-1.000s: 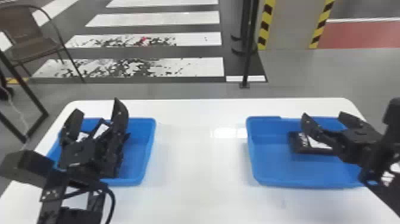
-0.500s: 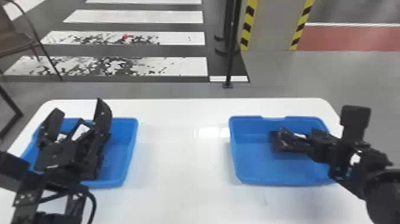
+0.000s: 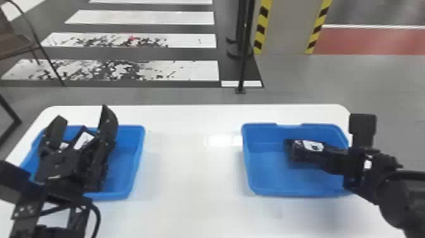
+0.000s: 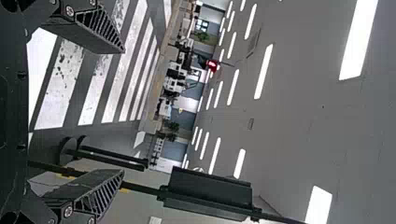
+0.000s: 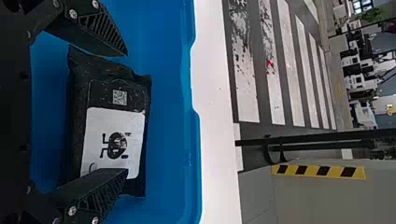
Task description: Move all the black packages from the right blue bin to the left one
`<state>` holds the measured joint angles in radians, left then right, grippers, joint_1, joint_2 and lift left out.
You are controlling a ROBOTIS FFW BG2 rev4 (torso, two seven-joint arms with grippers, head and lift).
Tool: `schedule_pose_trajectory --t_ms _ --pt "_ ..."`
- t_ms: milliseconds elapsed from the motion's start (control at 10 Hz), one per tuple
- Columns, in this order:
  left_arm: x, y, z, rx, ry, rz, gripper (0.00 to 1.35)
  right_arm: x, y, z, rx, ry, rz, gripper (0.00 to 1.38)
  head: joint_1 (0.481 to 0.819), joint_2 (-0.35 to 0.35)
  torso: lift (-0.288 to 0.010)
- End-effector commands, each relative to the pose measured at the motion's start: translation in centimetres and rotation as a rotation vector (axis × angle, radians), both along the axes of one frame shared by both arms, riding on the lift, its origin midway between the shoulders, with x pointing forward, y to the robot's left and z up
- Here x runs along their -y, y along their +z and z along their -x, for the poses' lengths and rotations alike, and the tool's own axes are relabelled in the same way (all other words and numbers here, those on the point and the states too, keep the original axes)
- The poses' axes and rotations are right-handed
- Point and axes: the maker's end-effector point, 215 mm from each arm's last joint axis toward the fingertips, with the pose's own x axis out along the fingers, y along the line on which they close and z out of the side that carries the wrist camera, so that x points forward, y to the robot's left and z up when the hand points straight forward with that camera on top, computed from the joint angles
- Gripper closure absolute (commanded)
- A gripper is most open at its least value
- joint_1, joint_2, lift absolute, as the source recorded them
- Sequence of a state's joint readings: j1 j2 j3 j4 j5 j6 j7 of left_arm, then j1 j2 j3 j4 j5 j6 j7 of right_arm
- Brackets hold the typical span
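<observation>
In the head view my right gripper (image 3: pixel 295 155) is low in the right blue bin (image 3: pixel 294 188), at a black package with a white label (image 3: pixel 311 145). The right wrist view has the same package (image 5: pixel 114 135) lying flat between the spread fingers of my right gripper (image 5: pixel 126 112); one finger overlaps the label's end. My left gripper (image 3: pixel 83 114) is parked over the left blue bin (image 3: pixel 137 158), pointing away from the robot. It stands open with nothing between its fingertips (image 4: pixel 123 111). Behind its fingers, a black item with a white label (image 3: pixel 83 140) lies in the left bin.
Both bins stand on a white table (image 3: pixel 189 177), with a wide stretch of tabletop between them. Beyond its far edge are a black pole (image 3: pixel 243 63) and a chair (image 3: pixel 15 44). The right bin's walls rise around my right gripper.
The right gripper has moved lower to the package, still pointing leftward. The head view has shifted slightly. My left gripper holds its place over the left bin.
</observation>
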<state>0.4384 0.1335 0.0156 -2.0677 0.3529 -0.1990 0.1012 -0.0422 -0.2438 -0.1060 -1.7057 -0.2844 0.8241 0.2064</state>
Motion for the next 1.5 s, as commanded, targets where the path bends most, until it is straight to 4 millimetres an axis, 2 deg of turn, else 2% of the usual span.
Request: schedule_pose_trajectory --t_ms 0,100,200,400,500,700,900,1000,1200,1400 --pt "0.0 0.0 0.0 -0.001 0.0 0.002 0.14 0.5 -0.7 -0.4 -0.018 -0.01 0.002 0.17 0.695 -0.017 -0.154" --pt "0.1 -0.1 0.0 -0.003 -0.004 0.002 0.14 0.8 -1.3 -0.6 -0.035 -0.015 0.0 0.21 0.695 -0.018 -0.154" --pt "0.1 -0.2 0.0 -0.006 -0.004 0.002 0.14 0.7 -1.6 -0.8 -0.052 -0.015 -0.009 0.31 0.695 -0.022 -0.154" --pt "0.1 -0.2 0.0 -0.008 -0.003 0.001 0.14 -0.4 -2.8 -0.6 -0.094 0.005 -0.059 0.85 0.695 -0.023 -0.154" --pt "-0.1 -0.3 0.0 -0.009 0.0 0.0 0.14 -0.5 -2.3 -0.7 -0.082 0.01 -0.058 1.16 0.695 -0.018 -0.154" --pt "-0.1 0.0 0.0 0.0 0.0 0.002 0.14 -1.6 -1.2 -0.7 -0.05 0.027 -0.081 1.18 0.695 -0.01 -0.154" --pt "-0.2 0.2 0.2 0.007 0.004 0.005 0.14 -3.0 0.3 0.7 -0.01 0.047 -0.118 1.18 0.695 0.004 -0.154" --pt "-0.3 0.1 0.2 0.007 0.004 0.013 0.14 -3.0 1.4 1.1 0.017 0.043 -0.139 1.18 0.695 0.013 -0.154" --pt "-0.1 0.5 0.2 0.02 0.0 0.027 0.14 -3.8 5.0 0.8 0.111 0.064 -0.194 1.18 0.695 0.019 -0.154" --pt "0.8 1.1 0.2 0.034 -0.023 0.061 0.14 -6.7 9.7 0.3 0.199 0.148 -0.291 1.18 0.695 0.031 -0.154"
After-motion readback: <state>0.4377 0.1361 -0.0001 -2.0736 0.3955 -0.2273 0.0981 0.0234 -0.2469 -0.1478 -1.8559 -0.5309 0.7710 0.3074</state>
